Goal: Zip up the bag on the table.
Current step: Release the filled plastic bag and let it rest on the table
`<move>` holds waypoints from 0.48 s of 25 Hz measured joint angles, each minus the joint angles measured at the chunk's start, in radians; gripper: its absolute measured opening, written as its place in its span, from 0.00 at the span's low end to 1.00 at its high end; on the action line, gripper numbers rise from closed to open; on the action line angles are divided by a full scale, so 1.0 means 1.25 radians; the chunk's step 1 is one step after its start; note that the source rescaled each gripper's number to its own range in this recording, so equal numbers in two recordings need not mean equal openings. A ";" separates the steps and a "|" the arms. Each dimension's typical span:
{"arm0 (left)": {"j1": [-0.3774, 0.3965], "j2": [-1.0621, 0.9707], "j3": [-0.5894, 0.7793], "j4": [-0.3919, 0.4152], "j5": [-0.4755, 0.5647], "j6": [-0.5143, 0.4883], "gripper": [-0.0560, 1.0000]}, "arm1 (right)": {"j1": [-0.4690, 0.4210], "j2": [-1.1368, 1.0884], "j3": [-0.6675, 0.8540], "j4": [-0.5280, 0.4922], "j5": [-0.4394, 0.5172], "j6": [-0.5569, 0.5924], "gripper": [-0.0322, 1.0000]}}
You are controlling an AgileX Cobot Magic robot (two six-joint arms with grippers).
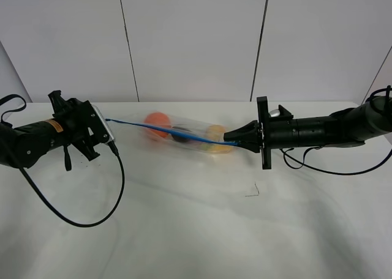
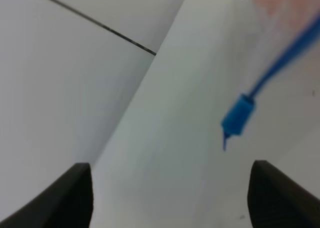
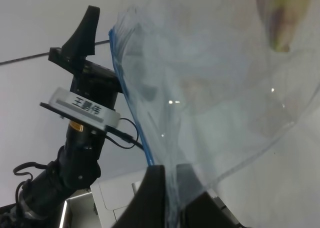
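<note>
The clear bag (image 1: pixel 184 141) lies at the middle of the white table (image 1: pixel 196 236), with orange, dark purple and yellow produce inside. Its blue seal strip (image 1: pixel 165 131) is stretched straight from left to right. My right gripper (image 1: pixel 236 143) is shut on the bag's right end; the right wrist view shows its fingers (image 3: pixel 150 198) pinching the strip edge of the bag (image 3: pixel 210 103). My left gripper (image 1: pixel 101 135) sits just left of the strip's left end. In the left wrist view it (image 2: pixel 175 198) is open and empty, with the blue slider (image 2: pixel 238 117) hanging free beyond the fingertips.
A black cable (image 1: pixel 92 221) from the left arm loops over the table's front left. Another cable (image 1: pixel 331 167) hangs under the right arm. A small dark mark (image 1: pixel 252 191) lies in front of the bag. A white panelled wall stands behind the table.
</note>
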 joint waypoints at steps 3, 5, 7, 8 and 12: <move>0.000 0.000 0.003 -0.001 0.003 -0.157 0.93 | 0.000 0.000 0.000 0.000 0.000 0.000 0.03; 0.000 0.000 0.003 -0.013 0.005 -0.285 0.93 | 0.000 0.000 0.000 0.000 0.000 0.000 0.03; 0.000 0.000 0.003 -0.038 0.005 -0.451 0.93 | 0.000 0.000 0.000 0.000 0.000 0.000 0.03; 0.000 0.000 0.003 -0.057 0.005 -0.532 0.93 | 0.000 0.000 0.000 0.000 0.000 0.000 0.03; 0.000 0.000 0.003 -0.099 0.011 -0.714 0.93 | 0.000 0.000 0.000 0.000 0.000 0.000 0.03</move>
